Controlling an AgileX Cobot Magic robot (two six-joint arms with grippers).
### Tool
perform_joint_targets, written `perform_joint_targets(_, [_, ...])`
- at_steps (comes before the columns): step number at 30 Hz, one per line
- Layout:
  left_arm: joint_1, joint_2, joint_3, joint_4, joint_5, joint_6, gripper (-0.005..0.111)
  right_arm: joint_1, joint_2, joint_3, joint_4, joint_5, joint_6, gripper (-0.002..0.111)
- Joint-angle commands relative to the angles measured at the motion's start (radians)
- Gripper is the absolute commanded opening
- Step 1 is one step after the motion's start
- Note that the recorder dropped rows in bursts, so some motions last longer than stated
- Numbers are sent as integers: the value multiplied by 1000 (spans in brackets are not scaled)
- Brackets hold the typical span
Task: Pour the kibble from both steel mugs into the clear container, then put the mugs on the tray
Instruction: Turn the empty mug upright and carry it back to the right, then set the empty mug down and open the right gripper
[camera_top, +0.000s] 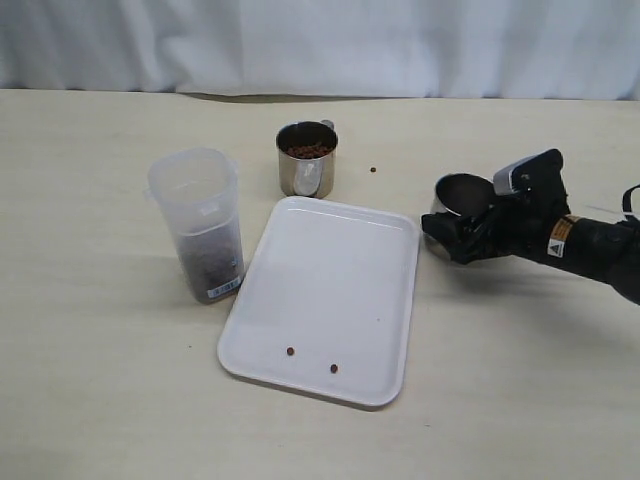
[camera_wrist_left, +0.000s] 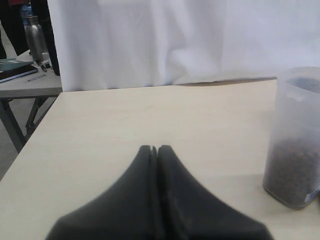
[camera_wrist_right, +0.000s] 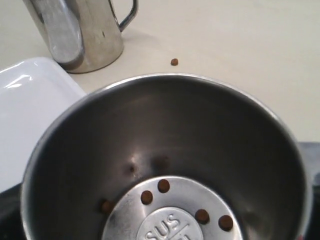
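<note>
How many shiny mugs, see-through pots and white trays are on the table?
Steel mugs: 2
Clear container: 1
White tray: 1
Total: 4

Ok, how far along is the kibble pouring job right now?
Done: kibble already lies in the clear container. In hand: the right gripper seems clamped around the nearly empty mug, beside the tray. Left: pour the full mug, then set both mugs on the tray, which holds two stray pellets.
</note>
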Motion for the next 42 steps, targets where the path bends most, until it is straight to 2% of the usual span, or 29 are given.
perform_joint_targets(1, [2, 1, -6, 0, -12, -2, 0, -7, 34, -3, -7, -54, -4, 11])
perform_joint_targets(4, [2, 1, -6, 0, -12, -2, 0, -7, 25, -3, -30, -71, -4, 29])
perform_joint_targets(9, [2, 1, -6, 0, -12, -2, 0, -7, -12, 1, -30, 35, 13, 74])
perform_joint_targets(11, [2, 1, -6, 0, -12, -2, 0, -7, -42, 3, -28, 81, 38, 84])
perform_joint_targets(14, [2, 1, -6, 0, -12, -2, 0, -7, -96, 3, -30, 153, 122, 88])
perform_joint_targets(18, [2, 1, -6, -2, -12, -2, 0, -7, -184, 30, -39, 245, 180, 88])
perform_joint_targets(27, [2, 1, -6, -2, -12, -2, 0, -7, -390, 151, -47, 244, 183, 88])
perform_joint_targets(29, [2, 1, -6, -2, -12, -2, 0, -7, -445, 180, -40, 244, 240, 87])
perform_joint_targets(31, [2, 1, -6, -2, -12, -2, 0, -7, -517, 218, -40, 244, 291, 83])
perform_joint_targets(33, [2, 1, -6, -2, -12, -2, 0, -7, -599, 265, -40, 244, 306, 71])
perform_joint_targets(35, [2, 1, -6, -2, -12, -2, 0, -7, -679, 316, -36, 244, 306, 52])
perform_joint_targets(39, [2, 1, -6, -2, -12, -2, 0, -7, -868, 445, -13, 244, 288, 6])
perform_joint_targets(42, [2, 1, -6, -2, -12, -2, 0, -7, -1029, 561, 84, 246, 229, 5])
